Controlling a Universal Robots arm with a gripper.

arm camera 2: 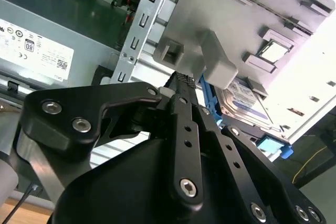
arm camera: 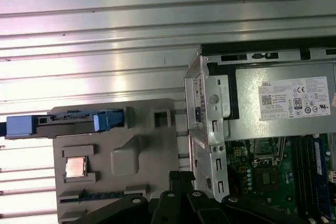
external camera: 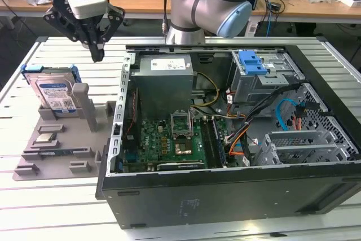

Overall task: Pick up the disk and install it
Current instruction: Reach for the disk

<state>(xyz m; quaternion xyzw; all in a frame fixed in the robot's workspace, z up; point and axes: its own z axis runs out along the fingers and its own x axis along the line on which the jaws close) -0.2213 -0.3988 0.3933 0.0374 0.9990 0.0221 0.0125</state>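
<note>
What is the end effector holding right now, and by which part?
Nothing. The end effector hangs empty, and the disk stands in its grey holder.

Bright, even overhead light fills the exterior view. The slatted metal table (external camera: 34,207) shines pale, while the open computer case (external camera: 225,196) stays shadowed inside. In the second wrist view the table burns out to white, and the disk (arm camera 2: 247,100) beside that glare looks washed. In the first wrist view, white streaks run along the slats.
</note>
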